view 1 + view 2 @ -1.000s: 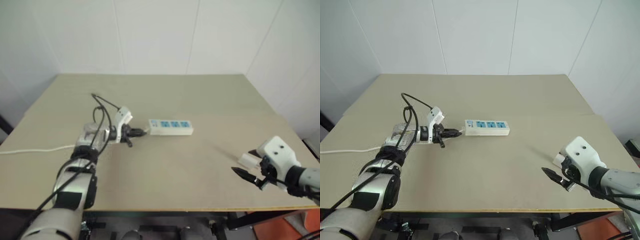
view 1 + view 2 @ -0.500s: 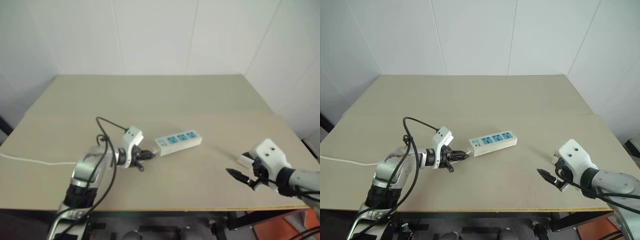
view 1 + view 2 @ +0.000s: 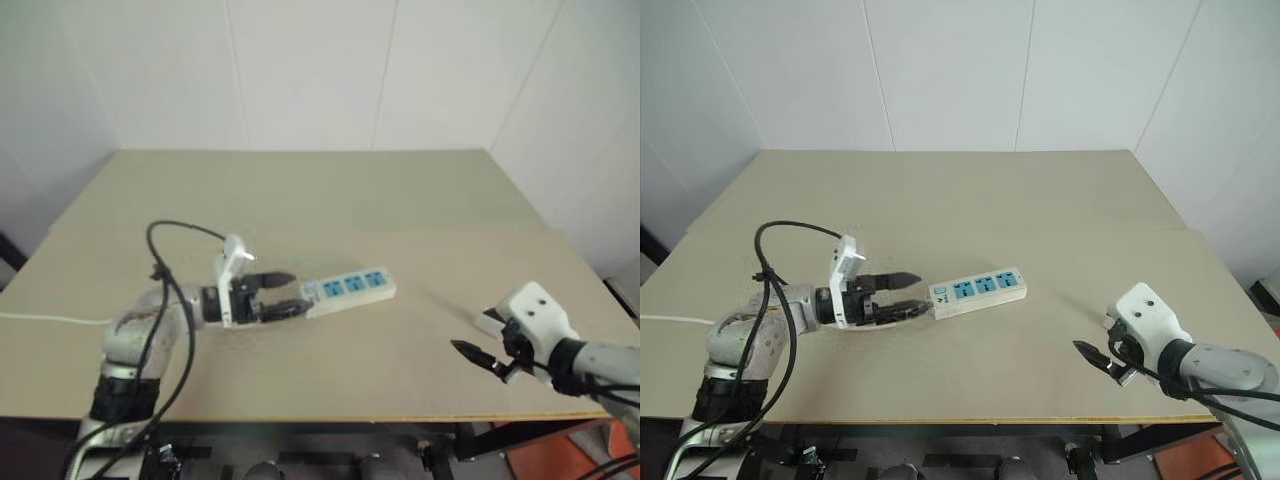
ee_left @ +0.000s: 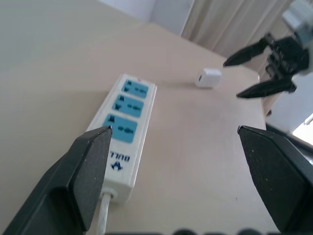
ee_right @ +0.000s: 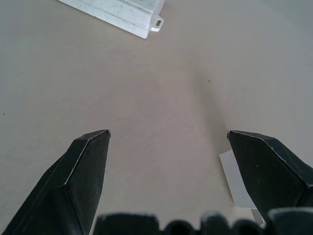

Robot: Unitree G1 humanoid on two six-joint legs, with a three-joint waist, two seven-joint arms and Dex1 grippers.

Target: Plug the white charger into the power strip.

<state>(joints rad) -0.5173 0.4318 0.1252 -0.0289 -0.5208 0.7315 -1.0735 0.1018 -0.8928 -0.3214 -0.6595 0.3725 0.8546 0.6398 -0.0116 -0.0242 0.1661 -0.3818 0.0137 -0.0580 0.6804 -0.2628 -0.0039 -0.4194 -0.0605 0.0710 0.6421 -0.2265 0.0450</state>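
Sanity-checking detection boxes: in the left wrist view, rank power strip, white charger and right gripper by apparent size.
1. power strip, largest, though it lies nearest the camera.
2. right gripper, open, farther off.
3. white charger, smallest, lying on the table beside the right gripper.

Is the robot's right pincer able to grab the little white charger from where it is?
Probably yes. The right pincer is open and the white charger lies on the bare table right beside it, with nothing between them. It is not touching the charger yet.
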